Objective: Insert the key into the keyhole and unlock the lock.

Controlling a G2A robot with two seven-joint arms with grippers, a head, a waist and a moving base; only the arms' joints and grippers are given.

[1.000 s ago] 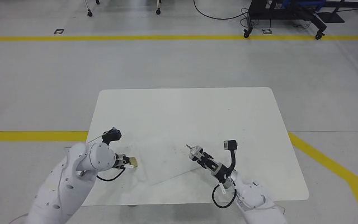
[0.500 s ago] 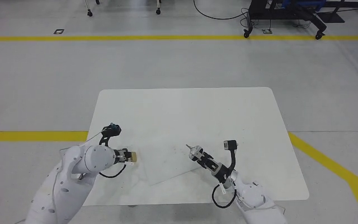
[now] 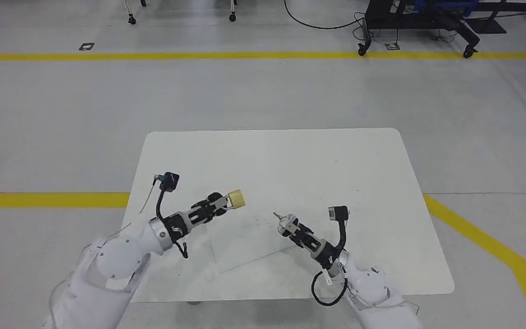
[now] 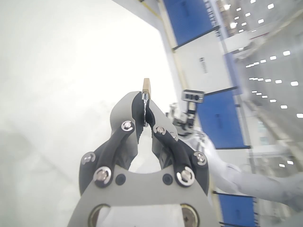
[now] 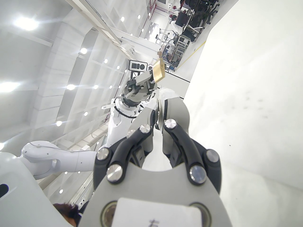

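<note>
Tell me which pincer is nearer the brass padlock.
Left. The left pincer is shut on the padlock, held above the table; the right pincer, shut on the key, is apart, bare table between them.

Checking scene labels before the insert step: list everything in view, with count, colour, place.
table: 1, white, centre.
padlock: 1, brass, held off the table by its shackle in the left end effector.
key: 1, metallic, thin tip sticking out of the right end effector.
floor tape: several stretches, yellow, beyond and beside the table.
cart: 1, dark, wheeled, far floor.
left end effector: 1, grey-black, shut on the padlock.
right end effector: 1, grey-black, shut on the key.
</note>
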